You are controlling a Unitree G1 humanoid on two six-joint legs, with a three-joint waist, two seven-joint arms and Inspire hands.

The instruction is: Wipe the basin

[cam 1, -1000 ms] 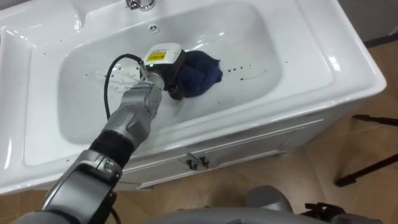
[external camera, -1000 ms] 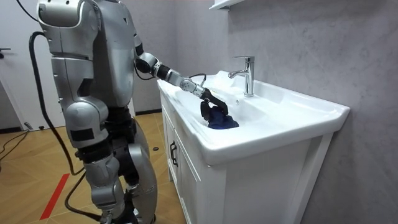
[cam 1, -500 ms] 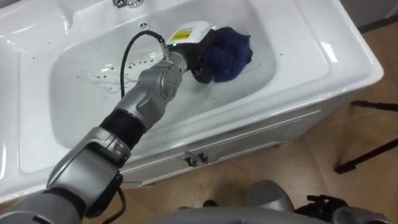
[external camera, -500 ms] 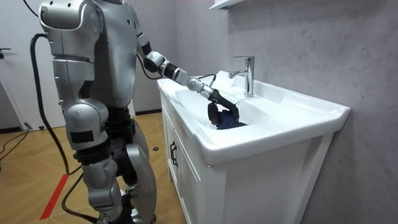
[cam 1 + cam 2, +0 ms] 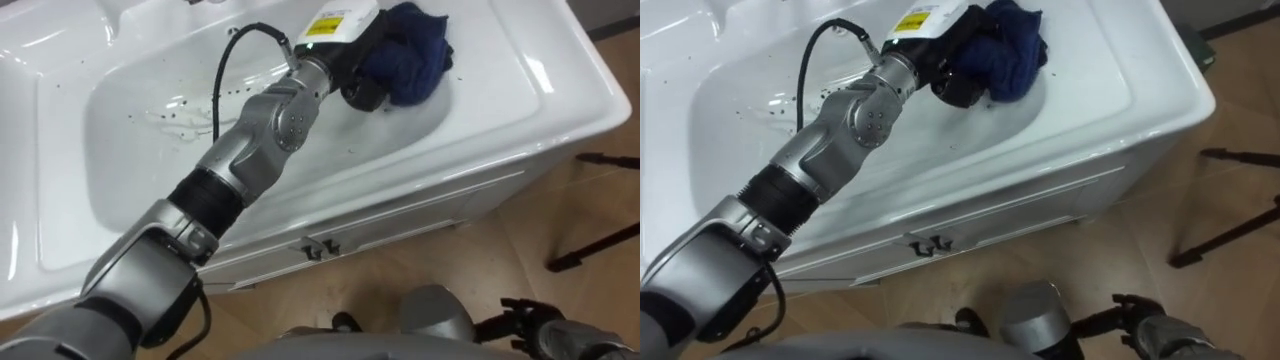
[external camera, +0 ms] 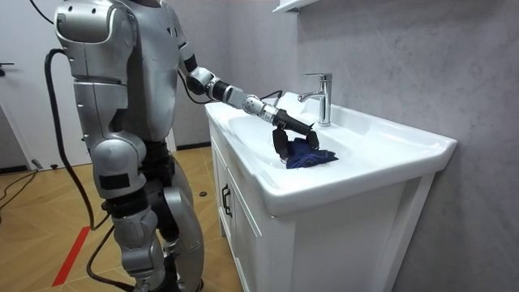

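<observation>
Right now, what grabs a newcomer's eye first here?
The dark blue cloth, bunched in the far right corner of the white basin, stands out most, with the left hand closed on it at the end of a long outstretched arm. Next comes the chrome faucet behind the basin, with the robot standing at the basin's front. The right hand hangs low at the bottom right.

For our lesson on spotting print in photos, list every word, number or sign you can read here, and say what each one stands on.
Yellow and white label on the back of the left robot hand, which grips the blue cloth: it bears print, too small to read.
White basin: no text.
Faucet: no text.
Cabinet front: no text.
</observation>
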